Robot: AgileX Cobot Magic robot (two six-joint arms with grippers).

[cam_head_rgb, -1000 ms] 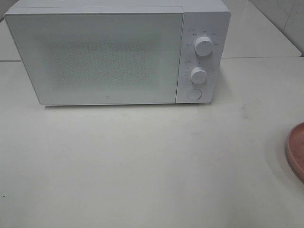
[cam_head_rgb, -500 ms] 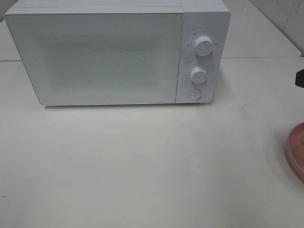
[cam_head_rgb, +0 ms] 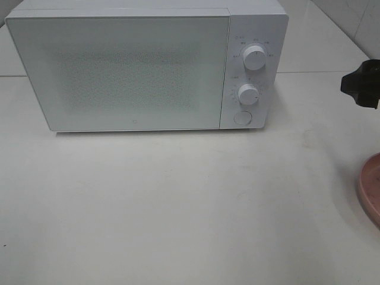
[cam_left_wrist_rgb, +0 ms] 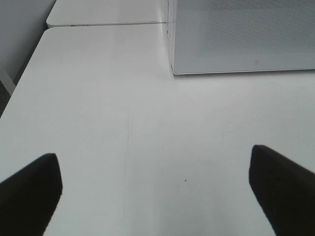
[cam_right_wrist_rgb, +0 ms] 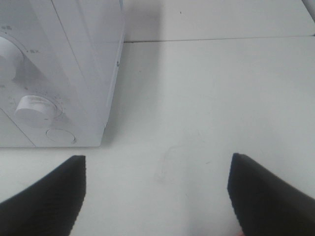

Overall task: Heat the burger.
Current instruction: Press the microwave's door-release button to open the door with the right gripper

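White tabletop under the high camera, pale tiled wall at the far corner. Toward the back, a white microwave with its door shut. On the panel beside the door: upper knob, lower knob, round button lowest. Right of the microwave and nearer the camera, only a sliver of pink plate at the frame's edge. No burger anywhere in sight, perhaps on the hidden part of that plate, but cannot tell. Right gripper black, hovering well to the right of the microwave's panel and farther back than the plate. No left gripper in this view.

From the left wrist: left gripper spread wide, nothing between the dark fingers, bare table beneath. Microwave's front left corner ahead, well apart.

From the right wrist: jaws likewise wide and empty, ribbed pads over bare table. Microwave's panel end ahead, lower knob and button visible, apart from the pads.

Judging the coming move: shut door first, so release button likely the target. It sits at the microwave's right end, toward the right gripper, clearly the nearer arm. Plate also on that side of the microwave — right arm again, should the burger be there.
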